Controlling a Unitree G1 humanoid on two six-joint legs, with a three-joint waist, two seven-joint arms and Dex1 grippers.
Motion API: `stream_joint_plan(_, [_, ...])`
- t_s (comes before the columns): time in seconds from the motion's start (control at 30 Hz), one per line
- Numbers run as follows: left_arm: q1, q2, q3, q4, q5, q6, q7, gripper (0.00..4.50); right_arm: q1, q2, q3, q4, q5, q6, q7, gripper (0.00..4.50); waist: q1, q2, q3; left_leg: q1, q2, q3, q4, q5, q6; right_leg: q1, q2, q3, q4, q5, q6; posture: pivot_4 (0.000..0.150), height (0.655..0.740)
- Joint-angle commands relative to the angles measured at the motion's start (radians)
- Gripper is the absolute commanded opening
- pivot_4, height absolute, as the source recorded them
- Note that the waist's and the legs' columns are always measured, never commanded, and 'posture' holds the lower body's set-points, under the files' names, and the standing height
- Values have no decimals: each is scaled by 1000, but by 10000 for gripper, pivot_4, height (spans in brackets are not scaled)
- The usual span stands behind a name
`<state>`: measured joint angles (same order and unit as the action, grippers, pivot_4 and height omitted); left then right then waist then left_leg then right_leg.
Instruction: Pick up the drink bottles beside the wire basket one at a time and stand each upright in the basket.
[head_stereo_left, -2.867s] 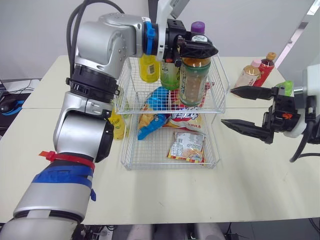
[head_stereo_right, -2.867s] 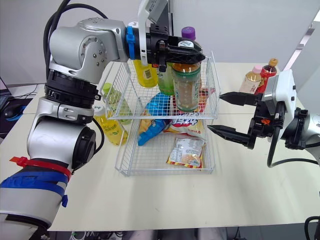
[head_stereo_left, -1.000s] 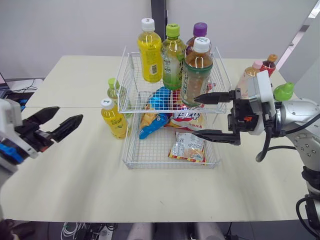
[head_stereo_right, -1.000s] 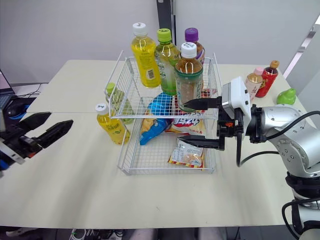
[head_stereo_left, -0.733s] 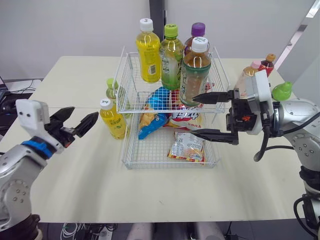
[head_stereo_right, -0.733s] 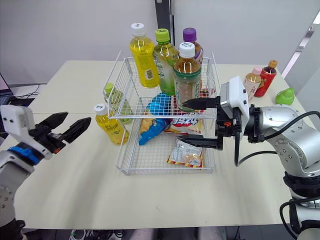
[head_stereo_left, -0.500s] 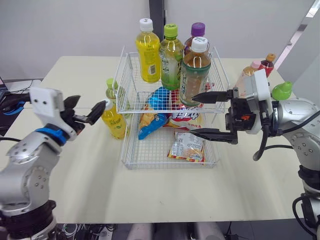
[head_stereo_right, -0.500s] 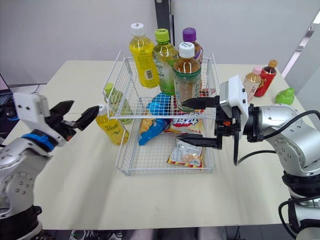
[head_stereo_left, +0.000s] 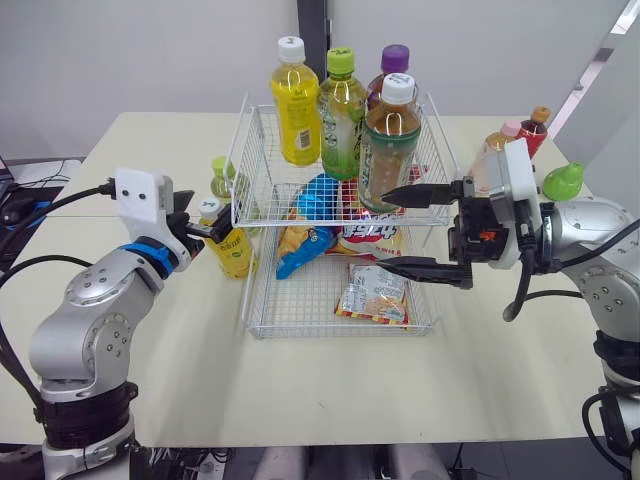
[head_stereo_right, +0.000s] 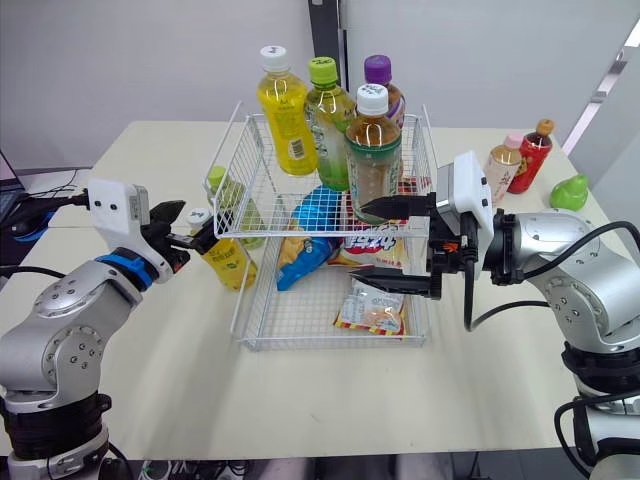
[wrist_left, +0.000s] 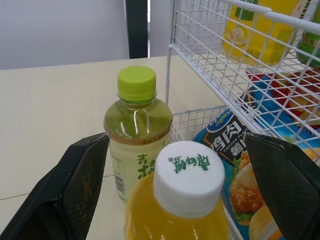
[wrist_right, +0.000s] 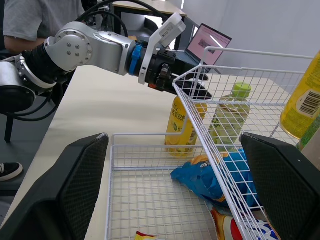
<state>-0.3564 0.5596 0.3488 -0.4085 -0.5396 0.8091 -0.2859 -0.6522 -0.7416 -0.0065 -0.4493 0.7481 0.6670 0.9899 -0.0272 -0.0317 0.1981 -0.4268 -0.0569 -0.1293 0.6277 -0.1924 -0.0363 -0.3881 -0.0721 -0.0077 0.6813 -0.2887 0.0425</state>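
Observation:
A two-tier wire basket (head_stereo_left: 262, 300) stands mid-table. Its upper tier holds several upright bottles: yellow (head_stereo_left: 298, 100), green (head_stereo_left: 342, 112), purple-capped (head_stereo_left: 396, 62) and brown tea (head_stereo_left: 390, 140). Beside the basket on the left stand a yellow bottle with a white cap (head_stereo_left: 230, 250) and a green-capped tea bottle (head_stereo_left: 221, 178). My left gripper (head_stereo_left: 203, 226) is open, its fingers (wrist_left: 75, 190) on either side of the yellow bottle's cap (wrist_left: 187, 175). My right gripper (head_stereo_left: 400, 232) hangs open at the basket's right side, holding nothing.
Snack bags (head_stereo_left: 375, 293) lie in the lower tier. A pink-capped bottle (head_stereo_left: 497, 148), a red bottle (head_stereo_left: 533, 128) and a green pear-shaped thing (head_stereo_left: 563, 182) stand at the table's right rear. The right wrist view shows a person (wrist_right: 35, 20) and a laptop (wrist_right: 212, 42) beyond the table.
My left arm has swung in from the far left to the yellow bottle, its open fingers now flanking the cap. The right gripper has moved a little to the left.

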Motion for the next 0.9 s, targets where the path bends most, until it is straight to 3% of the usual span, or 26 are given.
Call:
stream_joint_plan(0.03, [-8,13,-15,2,21,-8,3,44747,-21,0,-18,-33,14,1,-11,45000,-1,0,0,0,0,0,0,0,0,0,0,0,0,0,0,1500,7400])
stream_joint_plan(0.17, [-18,8,-33,24,29,-6,3,39592,-22,0,-18,-37,16,5,-17,45000,0,0,0,0,0,0,0,0,0,0,0,0,0,0,0,1500,7400])
stream_joint_plan(0.47, [-44,0,-54,62,40,-33,-20,13760,-21,4,-20,-48,17,16,-32,45000,0,0,0,0,0,0,0,0,0,0,0,0,0,0,0,1500,7400])
stream_joint_plan(0.67, [-17,15,0,2,10,-13,-24,13744,-15,2,-24,-54,14,15,-43,45000,-1,0,0,0,0,0,0,0,0,0,0,0,0,0,0,1500,7400])
stream_joint_plan(0.9, [-32,184,140,-45,-101,67,-121,13743,-19,3,-18,-41,-4,3,-42,45000,-3,0,0,-1,1,-1,0,0,0,-1,1,-1,0,0,0,1500,7400])
